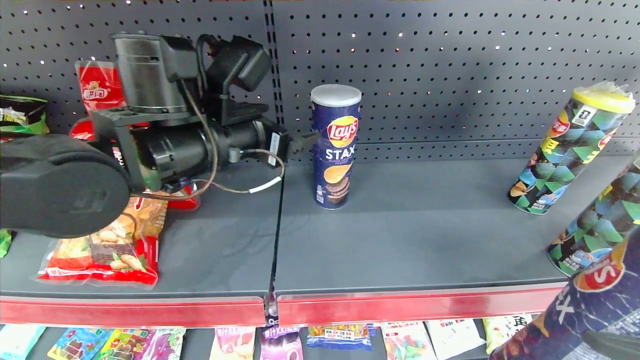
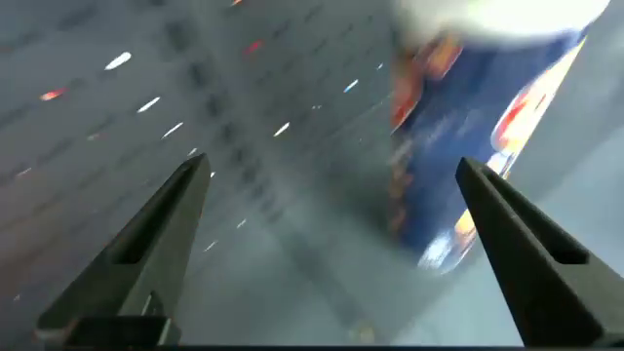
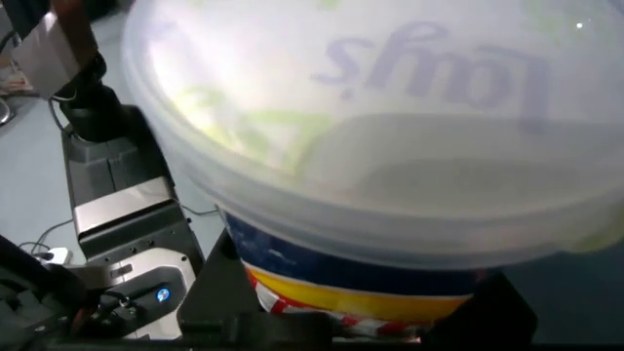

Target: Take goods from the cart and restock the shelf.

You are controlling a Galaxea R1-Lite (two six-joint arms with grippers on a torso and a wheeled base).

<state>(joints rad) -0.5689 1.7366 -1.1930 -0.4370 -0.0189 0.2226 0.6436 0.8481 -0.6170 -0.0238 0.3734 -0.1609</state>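
Note:
A blue chips can with a white lid stands upright on the grey shelf, near the back panel. My left gripper is level with the can's middle, close beside its left side. In the left wrist view the left gripper is open with nothing between its fingers, and the blue can sits just off to the side of one fingertip. My right gripper is shut on a dark chips can with a clear lid. This dark chips can is at the lower right, in front of the shelf edge.
Two chips cans with a coloured triangle pattern lean at the shelf's right end. Snack bags lie at the left: a peanut bag, a red bag, a green one. Several candy packets fill the shelf below.

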